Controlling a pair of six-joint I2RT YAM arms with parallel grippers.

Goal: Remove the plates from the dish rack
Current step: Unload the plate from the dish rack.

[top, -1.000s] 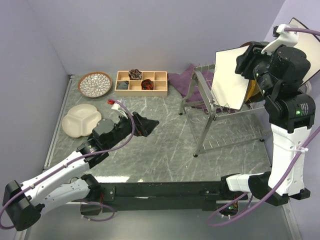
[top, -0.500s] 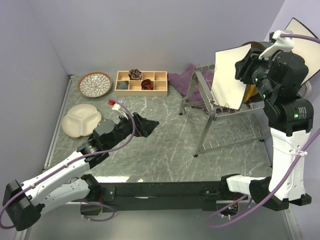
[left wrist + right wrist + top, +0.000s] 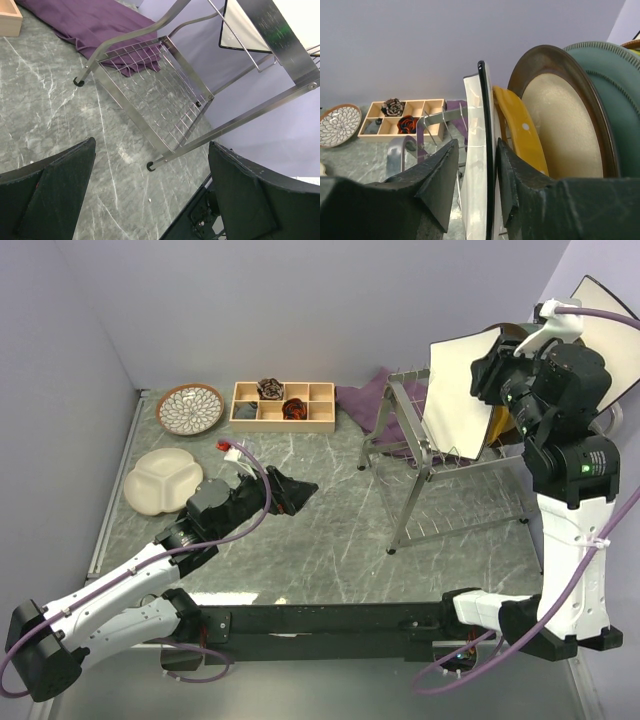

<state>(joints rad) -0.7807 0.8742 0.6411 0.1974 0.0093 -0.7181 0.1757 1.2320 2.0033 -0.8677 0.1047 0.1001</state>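
The dish rack [image 3: 430, 472] stands at the right on the marble table. A white square plate [image 3: 460, 395] stands upright in it, with a second white square [image 3: 612, 330] behind my right arm. My right gripper [image 3: 492, 365] is open and straddles the first plate's top edge [image 3: 476, 125], with small gaps at both fingers [image 3: 445, 170]. Behind it in the rack are a yellow plate [image 3: 517, 130], a brown-rimmed cream plate [image 3: 560, 130] and a teal plate [image 3: 615, 90]. My left gripper [image 3: 300, 487] is open and empty, well above the table, facing the rack's foot [image 3: 150, 166]. The petal-patterned plate [image 3: 190, 408] and cream divided plate [image 3: 165, 481] lie at the left.
A wooden compartment tray [image 3: 283, 405] with small items sits at the back. A purple cloth [image 3: 365, 400] lies behind the rack's left legs and shows in the left wrist view [image 3: 90, 20]. Walls close in on the left, back and right.
My right wrist has shifted slightly at the white square plate's top edge, and the upper arm has leaned a little. The plate and the left arm have not moved.
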